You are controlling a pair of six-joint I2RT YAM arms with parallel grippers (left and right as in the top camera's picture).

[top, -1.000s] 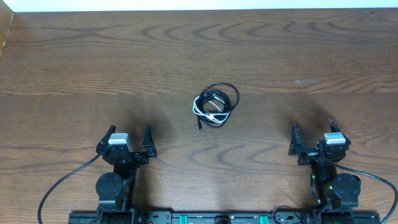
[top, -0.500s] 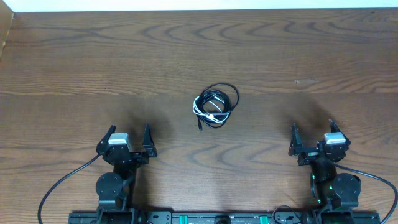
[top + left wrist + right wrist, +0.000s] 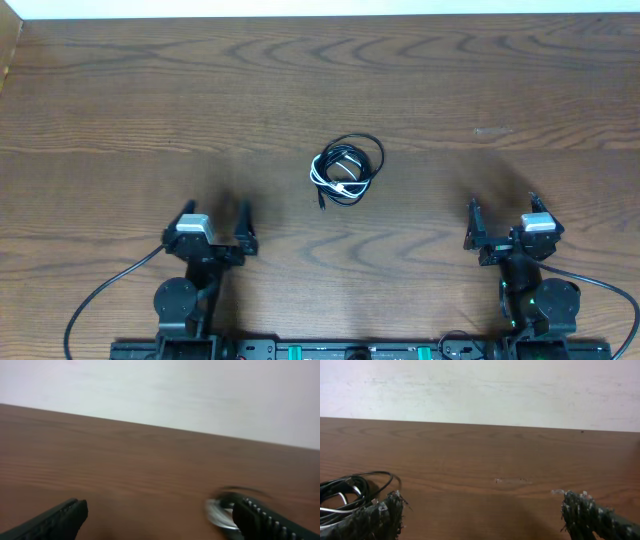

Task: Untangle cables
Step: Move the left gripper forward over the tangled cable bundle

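The cables [image 3: 345,170] lie in one small tangled coil at the table's middle: black loops around a white cord, with a plug end sticking out at the lower left. The coil shows blurred at the right of the left wrist view [image 3: 220,510] and at the left edge of the right wrist view [image 3: 350,492]. My left gripper [image 3: 213,217] is open and empty, near the front edge, left of the coil. My right gripper [image 3: 502,212] is open and empty, near the front edge, right of the coil.
The wooden table [image 3: 150,100] stretches wide around the coil. A pale wall [image 3: 480,390] stands behind its far edge. Thick black leads [image 3: 100,295] run from the grippers' wrists outward and down to the front edge. A faint pale scuff [image 3: 492,130] marks the wood at the right.
My left gripper has shifted slightly to the right and its wrist view is blurred with motion. The right arm and the cables have not moved.
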